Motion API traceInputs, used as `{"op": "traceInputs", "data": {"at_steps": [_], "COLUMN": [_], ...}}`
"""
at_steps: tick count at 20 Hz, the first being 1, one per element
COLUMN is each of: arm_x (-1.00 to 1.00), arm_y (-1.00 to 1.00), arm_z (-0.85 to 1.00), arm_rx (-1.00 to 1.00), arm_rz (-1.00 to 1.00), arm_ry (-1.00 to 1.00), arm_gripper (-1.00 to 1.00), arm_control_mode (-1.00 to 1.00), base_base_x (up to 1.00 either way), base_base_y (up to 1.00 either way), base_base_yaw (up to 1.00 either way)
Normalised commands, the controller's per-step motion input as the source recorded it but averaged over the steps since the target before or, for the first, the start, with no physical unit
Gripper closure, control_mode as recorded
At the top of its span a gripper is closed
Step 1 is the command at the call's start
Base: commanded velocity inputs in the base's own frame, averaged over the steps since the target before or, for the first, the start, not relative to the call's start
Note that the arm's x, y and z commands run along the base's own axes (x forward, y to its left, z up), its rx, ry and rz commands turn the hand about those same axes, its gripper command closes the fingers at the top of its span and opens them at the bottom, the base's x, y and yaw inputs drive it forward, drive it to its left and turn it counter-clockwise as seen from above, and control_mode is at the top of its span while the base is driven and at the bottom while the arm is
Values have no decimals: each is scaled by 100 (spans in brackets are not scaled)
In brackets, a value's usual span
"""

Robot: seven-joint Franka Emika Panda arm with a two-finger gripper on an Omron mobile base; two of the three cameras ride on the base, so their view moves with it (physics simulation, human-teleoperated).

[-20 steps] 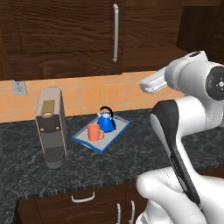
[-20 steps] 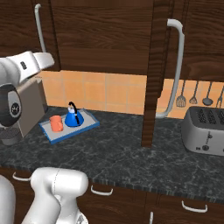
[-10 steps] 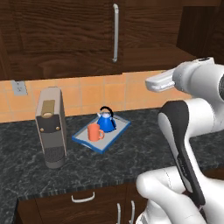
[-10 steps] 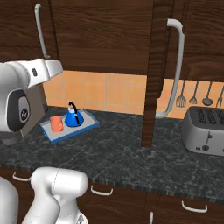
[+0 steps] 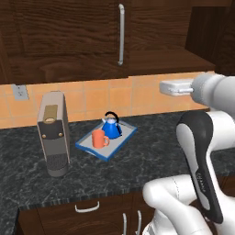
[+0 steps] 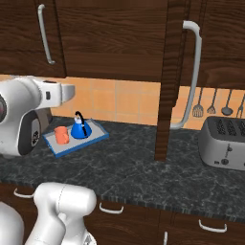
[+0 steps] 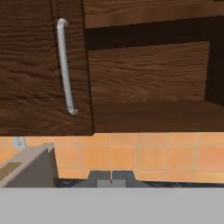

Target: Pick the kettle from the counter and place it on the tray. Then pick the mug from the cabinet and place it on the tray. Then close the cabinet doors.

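Kettle (image 5: 111,127) and mug (image 5: 98,138) both on tray (image 5: 120,140); door-closing step in hand. Gripper (image 7: 111,178) jaws pinched together, empty. Left door (image 7: 43,65) looks closed; next, push right door (image 6: 173,76) closed.

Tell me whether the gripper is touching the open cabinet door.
Apart. The hand view shows the shut gripper low in front of the orange tiles, and the right base view shows the open cabinet door standing well to the side of the hand, with clear wall between them.

The white Franka arm with dark joints (image 5: 202,156) rises from the lower right of the left base view, elbow bent, its forearm reaching level toward the frame's upper right. The two-finger gripper (image 7: 111,177) sits at bottom centre of the hand view, fingertips pressed together, holding nothing.
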Motion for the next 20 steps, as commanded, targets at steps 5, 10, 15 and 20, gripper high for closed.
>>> {"op": "traceInputs", "data": {"at_steps": [5,10,15,20], "arm_x": [-17,-24,-58,-70], "arm_y": [-11,-6,-32,-33], "arm_z": [0,0,0,0], "arm_rx": [26,3,16,19], "arm_rz": [-7,-7,-1,0], "arm_ry": [6,17,3,0], "arm_gripper": [100,100,100,100], "arm_control_mode": [-100,-100,-100,-100], "base_base_x": [0,0,0,0], "base_base_y": [0,0,0,0], "base_base_yaw": [0,0,0,0]}}
